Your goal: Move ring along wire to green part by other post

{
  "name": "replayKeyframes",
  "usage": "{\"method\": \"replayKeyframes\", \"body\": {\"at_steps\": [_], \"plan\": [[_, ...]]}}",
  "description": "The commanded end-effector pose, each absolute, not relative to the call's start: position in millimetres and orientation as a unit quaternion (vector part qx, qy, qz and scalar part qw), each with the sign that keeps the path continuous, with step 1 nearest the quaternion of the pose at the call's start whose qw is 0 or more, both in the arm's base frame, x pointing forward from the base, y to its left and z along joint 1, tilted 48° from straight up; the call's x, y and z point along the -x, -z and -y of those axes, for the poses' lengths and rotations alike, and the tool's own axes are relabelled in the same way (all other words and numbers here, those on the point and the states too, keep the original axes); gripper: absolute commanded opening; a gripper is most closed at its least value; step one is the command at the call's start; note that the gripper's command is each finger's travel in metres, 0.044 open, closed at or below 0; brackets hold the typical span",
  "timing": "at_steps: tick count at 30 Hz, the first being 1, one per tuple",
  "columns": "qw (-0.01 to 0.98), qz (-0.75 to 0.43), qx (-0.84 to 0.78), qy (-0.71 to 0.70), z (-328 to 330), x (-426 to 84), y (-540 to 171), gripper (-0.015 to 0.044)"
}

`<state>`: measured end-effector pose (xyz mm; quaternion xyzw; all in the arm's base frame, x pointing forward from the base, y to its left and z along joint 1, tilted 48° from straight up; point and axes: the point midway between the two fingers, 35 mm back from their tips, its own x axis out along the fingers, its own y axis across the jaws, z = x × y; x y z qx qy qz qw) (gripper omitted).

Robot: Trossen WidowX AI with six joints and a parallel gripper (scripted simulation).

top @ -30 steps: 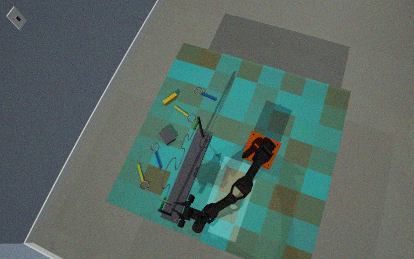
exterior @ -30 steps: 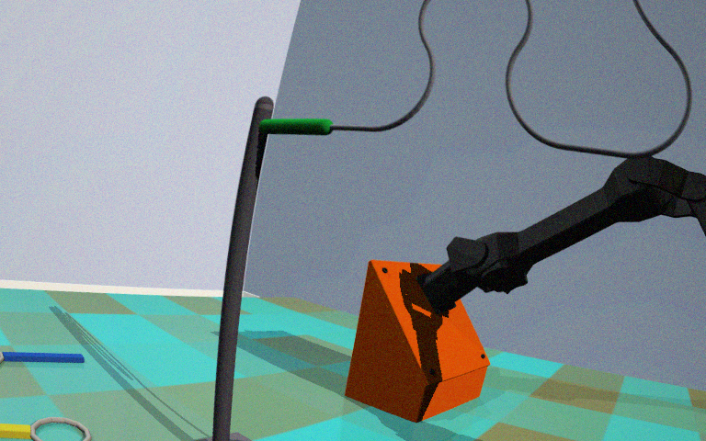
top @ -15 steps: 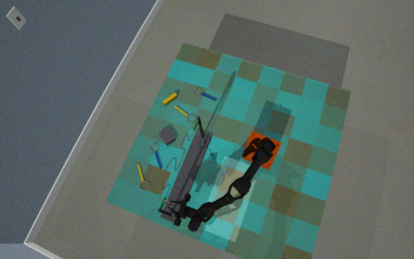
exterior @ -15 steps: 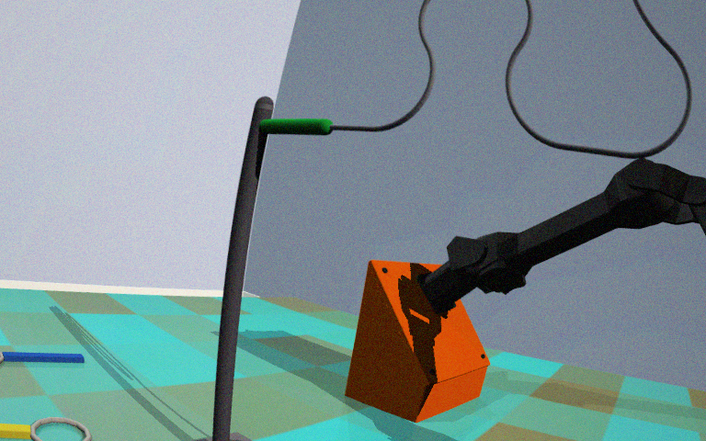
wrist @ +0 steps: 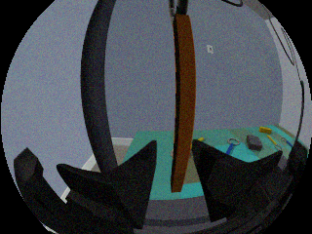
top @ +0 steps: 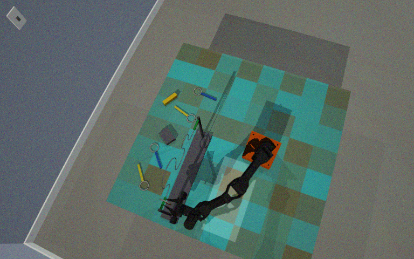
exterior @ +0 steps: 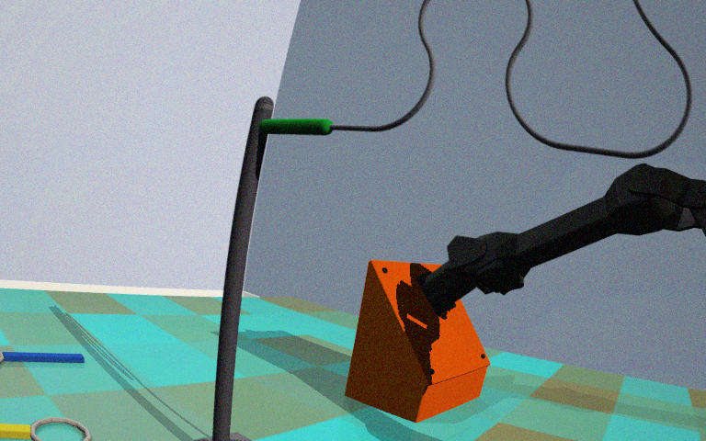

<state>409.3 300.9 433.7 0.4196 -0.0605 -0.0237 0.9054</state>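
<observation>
The ring (wrist: 172, 7) is cut off at the top of the wrist view, nearly edge-on. Its orange handle (top: 168, 203) (wrist: 185, 88) hangs down from it, beside the near post (wrist: 94, 73). In the top view the ring is at the near green part (top: 162, 205). My gripper (top: 165, 204) (wrist: 175, 144) is partly open. The handle shows in the gap between its fingertips, closer to the right one, not clamped. The thin grey wire (top: 176, 164) (exterior: 588, 150) winds to the other green part (top: 196, 124) (exterior: 295, 126), beside the far post (top: 200, 128) (exterior: 233, 249).
A long grey base (top: 186, 170) carries the posts. On the mat beyond it lie blue-handled and yellow-handled rings, a yellow block (top: 169, 99) (wrist: 265, 130) and a grey block (top: 167, 136) (wrist: 253, 142). The arm stands on an orange wedge (top: 273, 158) (exterior: 385, 333).
</observation>
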Motion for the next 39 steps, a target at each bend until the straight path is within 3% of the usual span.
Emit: {"method": "replayKeyframes", "body": {"at_steps": [1,25,36,39], "plan": [[0.905,0.059,-0.421,0.022,-302.0,-416.2,-432.5,0.0160],[0.905,0.059,-0.421,0.022,-301.8,-417.2,-432.5,0.0160],[0.906,0.060,-0.419,0.024,-301.0,-416.9,-433.0,-0.0129],[0.906,0.060,-0.419,0.024,-301.0,-416.9,-433.0,-0.0150]]}}
